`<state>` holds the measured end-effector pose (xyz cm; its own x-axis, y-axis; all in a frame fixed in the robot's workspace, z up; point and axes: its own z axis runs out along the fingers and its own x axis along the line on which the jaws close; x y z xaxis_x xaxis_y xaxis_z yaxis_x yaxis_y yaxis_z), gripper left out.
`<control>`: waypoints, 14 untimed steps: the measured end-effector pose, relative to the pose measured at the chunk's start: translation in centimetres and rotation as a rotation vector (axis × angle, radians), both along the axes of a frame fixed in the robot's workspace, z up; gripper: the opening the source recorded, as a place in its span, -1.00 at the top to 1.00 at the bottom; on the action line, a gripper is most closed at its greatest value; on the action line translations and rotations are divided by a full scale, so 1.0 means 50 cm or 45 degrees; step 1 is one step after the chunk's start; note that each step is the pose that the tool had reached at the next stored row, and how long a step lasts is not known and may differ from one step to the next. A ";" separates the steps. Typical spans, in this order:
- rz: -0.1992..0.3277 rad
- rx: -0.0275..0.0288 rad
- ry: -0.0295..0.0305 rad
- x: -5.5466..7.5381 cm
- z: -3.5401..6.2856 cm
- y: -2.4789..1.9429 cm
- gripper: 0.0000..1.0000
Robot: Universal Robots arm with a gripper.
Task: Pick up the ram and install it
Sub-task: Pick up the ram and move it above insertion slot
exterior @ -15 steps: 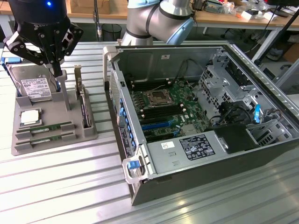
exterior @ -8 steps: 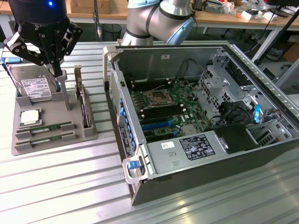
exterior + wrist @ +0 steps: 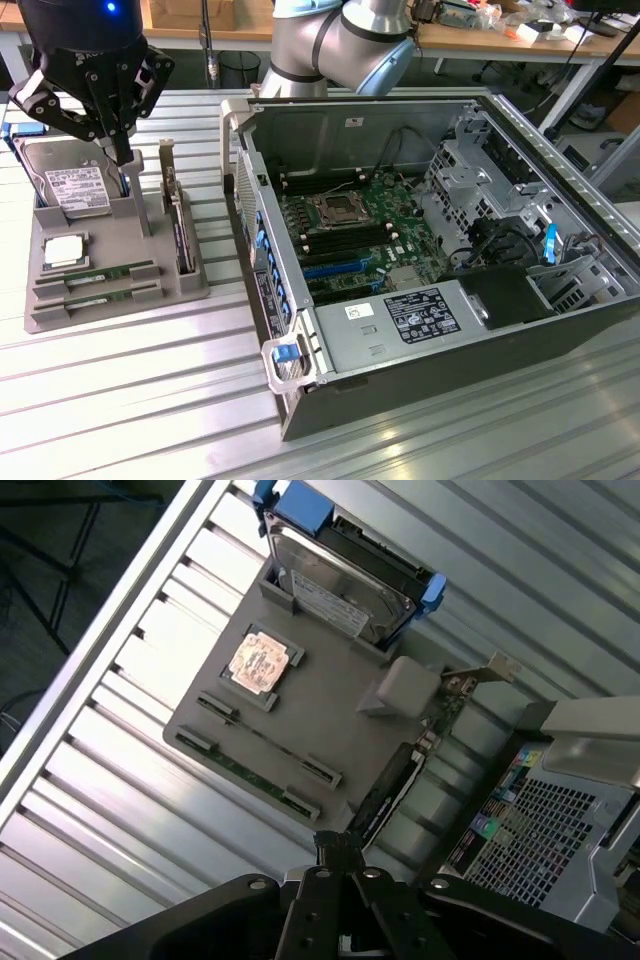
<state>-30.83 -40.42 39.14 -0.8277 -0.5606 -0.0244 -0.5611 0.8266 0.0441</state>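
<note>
Ribbed metal table (image 3: pixel 150 400) carries a grey tray (image 3: pixel 100 312) holding the ram (image 3: pixel 95 274), the hand (image 3: pixel 122 155) above pinched together, empty.

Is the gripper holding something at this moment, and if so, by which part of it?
Nothing is held. The gripper is shut with nothing between its fingers, and both ram sticks lie in the grey tray.

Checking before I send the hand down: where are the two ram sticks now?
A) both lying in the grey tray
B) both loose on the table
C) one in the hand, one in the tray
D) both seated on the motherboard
A: one ram stick and the other ram stick lie side by side in the grey tray; the hand is shut on nothing.
</note>
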 end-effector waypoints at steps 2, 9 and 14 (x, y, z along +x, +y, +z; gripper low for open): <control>0.025 0.0000 0.0000 0.000 0.000 0.0000 0.79; 0.084 0.0000 0.0000 0.000 0.000 0.0000 0.79; 0.128 0.0000 0.0000 0.000 0.000 0.0000 0.79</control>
